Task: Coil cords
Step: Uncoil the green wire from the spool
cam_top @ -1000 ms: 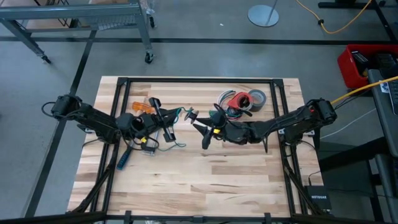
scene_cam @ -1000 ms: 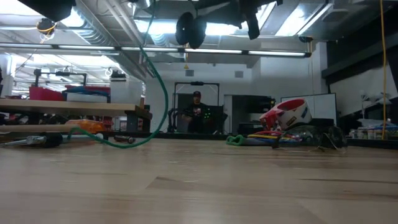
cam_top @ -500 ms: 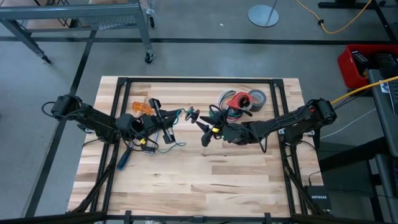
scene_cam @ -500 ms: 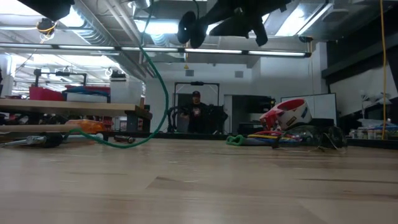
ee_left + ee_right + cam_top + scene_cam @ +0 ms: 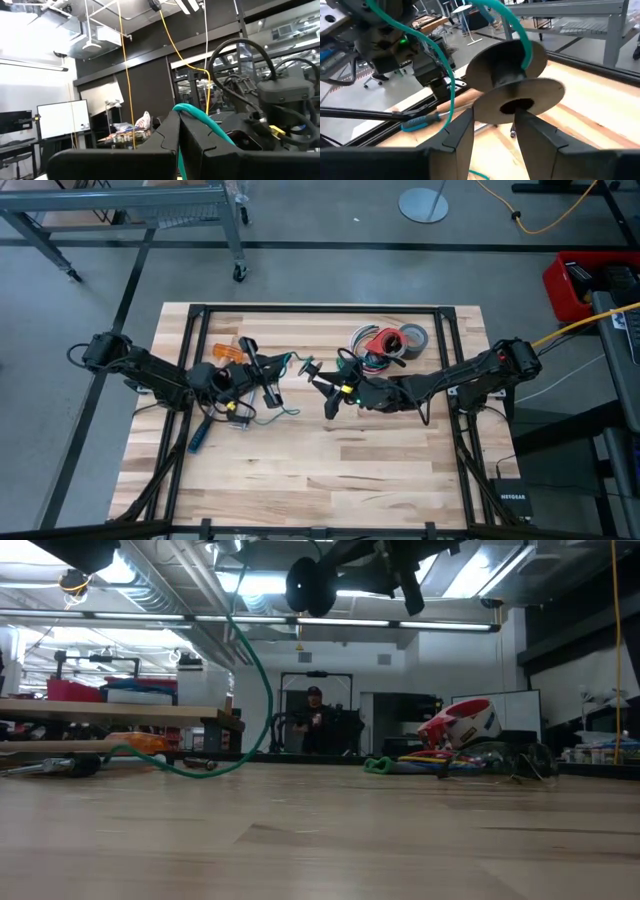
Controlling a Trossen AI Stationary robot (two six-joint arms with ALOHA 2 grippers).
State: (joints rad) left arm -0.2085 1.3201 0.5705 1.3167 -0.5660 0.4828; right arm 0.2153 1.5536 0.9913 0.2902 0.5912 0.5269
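- The teal cord (image 5: pixel 445 75) hangs in the air between the two arms over the middle of the table, with some slack trailing down onto the wood (image 5: pixel 275 414).
- One end runs onto a small spool (image 5: pixel 515 75) sitting right at the tips of the right gripper (image 5: pixel 492 132), whose fingers stand apart, around the spool's lower flange; can't tell if they actually touch it.
- The left gripper (image 5: pixel 179 137) is pinched shut on the cord.
- Risk as I see it: if the right arm pulls away, the cord goes taut and could yank out of the left pinch.
- Or the loose slack snags the blue-handled tool (image 5: pixel 199 437) lying nearby.
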